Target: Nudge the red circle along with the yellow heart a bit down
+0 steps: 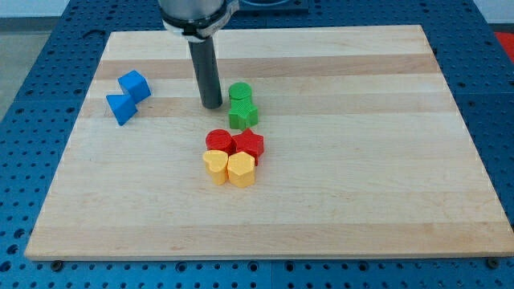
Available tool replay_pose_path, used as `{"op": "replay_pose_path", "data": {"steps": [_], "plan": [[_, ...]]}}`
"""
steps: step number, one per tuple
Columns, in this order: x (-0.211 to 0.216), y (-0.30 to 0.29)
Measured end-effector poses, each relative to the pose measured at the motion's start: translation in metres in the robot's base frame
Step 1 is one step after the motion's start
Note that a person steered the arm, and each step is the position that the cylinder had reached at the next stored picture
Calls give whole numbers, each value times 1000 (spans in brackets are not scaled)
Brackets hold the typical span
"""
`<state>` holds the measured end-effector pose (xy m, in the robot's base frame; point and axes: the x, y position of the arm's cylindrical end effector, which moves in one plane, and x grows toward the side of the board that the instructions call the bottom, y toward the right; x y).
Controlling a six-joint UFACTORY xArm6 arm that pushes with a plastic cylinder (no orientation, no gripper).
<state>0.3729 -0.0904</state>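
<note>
The red circle (218, 140) sits near the board's middle, touching a red star (249, 144) on its right. The yellow heart (214, 165) lies just below the red circle, touching a yellow hexagon (241, 169) on its right. My tip (212, 104) stands above the red circle and a little to its left, apart from it, with a gap of bare wood between. Two green blocks lie to the tip's right: a green circle (240, 94) and a green star (241, 114) below it.
Two blue blocks lie at the view's left: a blue cube (135, 84) and a blue triangle-like block (121, 107). The wooden board (361, 160) rests on a blue perforated table.
</note>
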Motion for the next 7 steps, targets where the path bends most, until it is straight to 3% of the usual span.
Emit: {"op": "replay_pose_path", "data": {"steps": [3,7], "plan": [[50,-12],[41,5]]}}
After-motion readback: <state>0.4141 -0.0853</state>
